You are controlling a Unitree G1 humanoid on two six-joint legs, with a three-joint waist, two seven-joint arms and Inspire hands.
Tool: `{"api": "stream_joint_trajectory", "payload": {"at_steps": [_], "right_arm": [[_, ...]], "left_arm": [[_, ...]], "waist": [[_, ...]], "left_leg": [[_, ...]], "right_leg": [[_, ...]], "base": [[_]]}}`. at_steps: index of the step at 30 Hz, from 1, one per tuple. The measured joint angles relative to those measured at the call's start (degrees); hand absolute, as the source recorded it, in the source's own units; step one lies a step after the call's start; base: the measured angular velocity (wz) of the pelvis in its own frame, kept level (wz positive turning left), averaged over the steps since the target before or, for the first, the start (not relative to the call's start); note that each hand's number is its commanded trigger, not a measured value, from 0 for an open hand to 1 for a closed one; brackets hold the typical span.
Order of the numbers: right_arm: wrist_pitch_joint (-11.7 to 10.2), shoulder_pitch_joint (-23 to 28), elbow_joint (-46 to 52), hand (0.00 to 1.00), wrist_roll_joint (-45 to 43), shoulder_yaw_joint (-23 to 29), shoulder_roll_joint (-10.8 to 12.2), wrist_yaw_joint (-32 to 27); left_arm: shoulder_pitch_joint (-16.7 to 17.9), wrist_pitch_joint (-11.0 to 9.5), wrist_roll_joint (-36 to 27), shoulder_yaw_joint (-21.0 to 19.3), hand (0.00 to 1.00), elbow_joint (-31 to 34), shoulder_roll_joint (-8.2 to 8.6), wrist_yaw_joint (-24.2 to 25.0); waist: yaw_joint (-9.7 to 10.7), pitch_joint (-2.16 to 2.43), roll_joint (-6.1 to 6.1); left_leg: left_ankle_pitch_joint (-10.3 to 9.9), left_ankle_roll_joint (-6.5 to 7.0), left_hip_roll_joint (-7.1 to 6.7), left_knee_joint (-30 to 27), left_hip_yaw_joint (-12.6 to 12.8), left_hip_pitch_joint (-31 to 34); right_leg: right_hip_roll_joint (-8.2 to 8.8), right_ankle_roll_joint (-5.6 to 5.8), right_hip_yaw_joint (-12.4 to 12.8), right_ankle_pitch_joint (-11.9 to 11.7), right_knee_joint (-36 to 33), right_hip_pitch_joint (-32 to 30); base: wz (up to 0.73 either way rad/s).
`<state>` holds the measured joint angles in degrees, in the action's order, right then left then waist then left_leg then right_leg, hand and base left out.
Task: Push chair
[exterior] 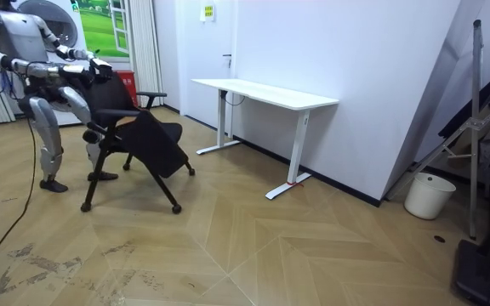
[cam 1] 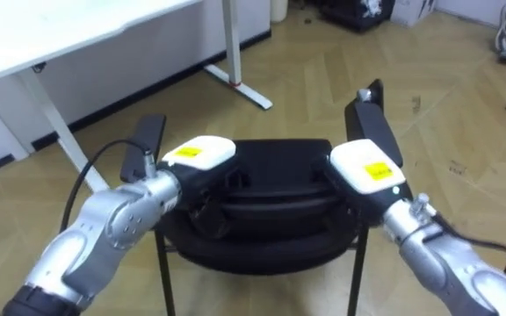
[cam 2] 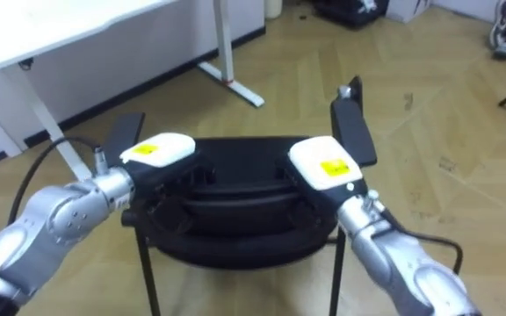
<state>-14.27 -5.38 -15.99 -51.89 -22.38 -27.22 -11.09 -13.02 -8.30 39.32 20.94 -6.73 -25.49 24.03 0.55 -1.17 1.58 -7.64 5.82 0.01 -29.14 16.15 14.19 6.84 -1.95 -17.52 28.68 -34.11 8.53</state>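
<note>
The left hand (cam 1: pixel 198 154) and right hand (cam 1: pixel 367 167) rest on the top edge of the office chair's (cam 1: pixel 279 189) backrest, one at each end. Whether either hand is closed on it or lies flat cannot be told. The chair is black, with two padded armrests, thin legs on casters and a writing tablet folded down beside the right armrest. It stands well short of the white desk (exterior: pixel 262 92), front towards it, with the robot behind it. Beyond the desk a white bin (exterior: pixel 421 195) sits by the wall, its contents hidden.
</note>
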Motion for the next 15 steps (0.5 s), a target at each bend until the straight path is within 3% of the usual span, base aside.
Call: {"api": "stream_joint_trajectory", "payload": {"at_steps": [1, 2, 3, 4, 6, 7, 8, 9, 11, 13, 15], "right_arm": [[0.1, -0.1, 0.2, 1.0, -0.3, 0.0, 0.0, 0.0], [0.1, -0.2, 0.4, 1.0, -0.6, 0.1, 0.0, 0.0], [0.1, -0.2, 0.4, 1.0, -0.6, 0.1, -0.1, -0.1], [0.0, -0.2, 0.3, 1.0, -0.5, 0.0, -0.1, -0.1], [-0.9, -0.1, -1.5, 1.0, -0.2, -0.2, 0.2, -0.8], [-1.1, -0.1, -1.8, 1.0, 0.0, -0.3, 0.2, -0.9], [-1.1, -0.4, -2.2, 1.0, 0.1, -0.6, 0.3, -1.3], [-1.1, -0.8, -2.7, 1.0, 0.1, -0.7, 0.3, -1.5], [-1.1, -1.5, -2.9, 1.0, 0.1, -1.1, 0.3, -1.5], [-1.0, -1.7, -2.7, 1.0, 0.0, -1.4, 0.2, -1.5], [-1.0, -1.8, -2.8, 1.0, 0.1, -2.1, 0.3, -1.9]], "left_arm": [[0.0, 0.0, 0.0, 0.0, 1.0, 0.0, -0.01, -0.1], [-0.2, 0.0, -0.2, 0.0, 1.0, 0.0, -0.12, -0.2], [-0.2, 0.0, -0.4, 0.0, 1.0, 0.0, -0.1, -0.3], [-0.2, 0.0, -0.4, 0.0, 1.0, 0.0, -0.11, -0.3], [-0.3, 0.0, -0.3, 0.8, 1.0, -0.3, -0.46, -0.4], [-0.4, 0.0, -0.4, 1.2, 1.0, -0.4, -0.67, -0.7], [-0.6, -0.2, -0.4, 1.4, 1.0, -0.7, -0.81, -1.2], [-0.9, -0.6, -0.4, 1.6, 1.0, -1.5, -0.85, -1.9], [-0.9, -0.6, -0.5, 1.7, 1.0, -1.8, -1.08, -2.4], [-0.9, -0.6, -1.0, 1.7, 1.0, -1.8, -1.47, -2.6], [-0.9, -0.8, -1.5, 1.8, 1.0, -1.8, -2.16, -2.5]], "waist": [[0.2, 0.09, -0.25], [0.6, 0.12, -0.24], [0.8, 0.11, -0.22], [0.8, 0.1, -0.27], [1.2, -0.13, -0.88], [1.1, -0.31, -1.18], [1.0, -0.21, -1.06], [0.9, -0.46, -1.77], [0.9, -0.4, -2.5], [0.7, -0.5, -2.85], [0.4, -0.86, -3.43]], "left_leg": [[-0.8, 0.39, -0.34, -0.3, 0.0, 0.0], [-1.8, 0.87, -1.14, -0.6, 0.1, -0.3], [-2.7, 1.08, -1.74, -0.5, 0.1, -1.2], [-3.2, 1.33, -1.83, -0.5, 0.1, -1.9], [-5.0, 1.8, -1.7, -0.4, -1.3, -4.1], [-5.4, 1.9, -1.74, -0.3, -1.6, -4.6], [-6.5, 2.33, -1.75, -0.3, -1.8, -5.5], [-7.4, 2.61, -1.75, -0.4, -2.2, -6.3], [-8.6, 2.62, -1.73, -0.4, -2.3, -7.1], [-9.8, 2.42, -1.7, -0.3, -2.8, -8.3], [-11.6, 1.62, -1.22, -0.5, -4.0, -10.1]], "right_leg": [[1.08, 1.13, -0.9, -0.6, -3.6, -1.5], [3.85, 2.92, -1.3, -3.1, -11.8, -4.8], [6.08, 3.45, -0.5, -7.3, -18.9, -7.9], [6.65, 3.4, -0.1, -9.8, -21.7, -9.3], [7.73, 3.69, 0.4, -20.2, -28.3, -12.4], [7.99, 4.11, 0.5, -21.5, -29.4, -12.9], [8.25, 4.65, 1.2, -21.5, -31.6, -14.7], [8.27, 4.69, 2.0, -20.4, -33.1, -16.8], [8.04, 4.76, 3.6, -18.4, -33.1, -20.8], [7.87, 4.78, 3.6, -16.8, -29.4, -23.8], [5.12, 4.86, 4.4, -15.2, -18.1, -25.9]], "base": [[-0.08], [0.0], [0.05], [0.06], [0.14], [0.14], [0.09], [0.07], [0.09], [0.09], [0.17]]}}
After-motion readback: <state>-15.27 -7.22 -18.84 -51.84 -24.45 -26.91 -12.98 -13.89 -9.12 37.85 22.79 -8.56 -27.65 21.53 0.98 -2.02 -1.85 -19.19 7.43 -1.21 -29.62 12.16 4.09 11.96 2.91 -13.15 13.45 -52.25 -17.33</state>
